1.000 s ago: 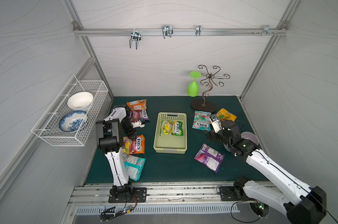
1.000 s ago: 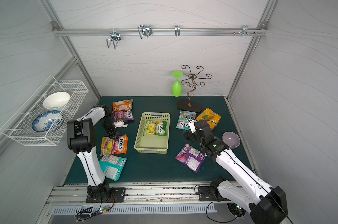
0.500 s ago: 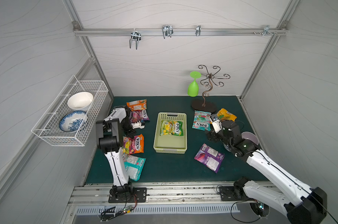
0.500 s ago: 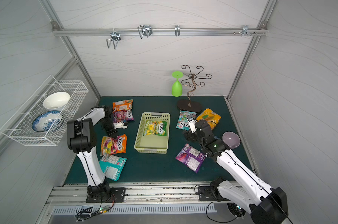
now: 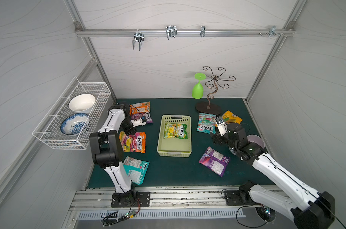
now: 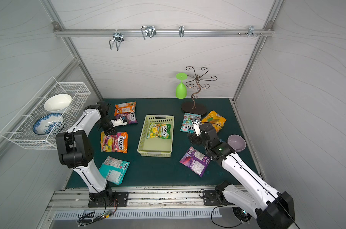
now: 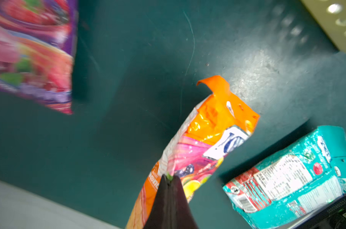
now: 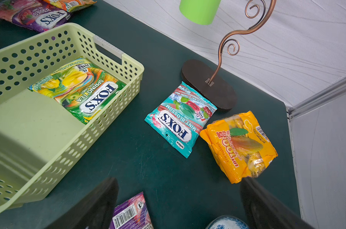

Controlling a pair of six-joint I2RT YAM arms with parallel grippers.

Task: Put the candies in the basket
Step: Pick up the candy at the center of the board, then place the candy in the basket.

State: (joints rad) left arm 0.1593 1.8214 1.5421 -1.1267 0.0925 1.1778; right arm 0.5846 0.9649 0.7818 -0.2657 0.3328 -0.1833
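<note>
Grip on a glossy orange packet (image 7: 207,126) — left gripper (image 7: 169,179) clamped together on its crinkled foil edge.
Right gripper (image 8: 179,181) hangs jaws wide apart over the scuffed dark-green mat (image 8: 148,158), near the perforated pale-green plastic basket (image 8: 116,103) — one green-yellow packet (image 8: 78,89) lies inside. White panelled walls (image 5: 168,69) around.

Robot lab booth: white panels (image 5: 168,69), aluminium rail (image 5: 184,32).

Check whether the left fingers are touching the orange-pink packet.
Touching. The left wrist view shows the fingers shut on an edge of the orange-pink packet, foil pinched between them.
</note>
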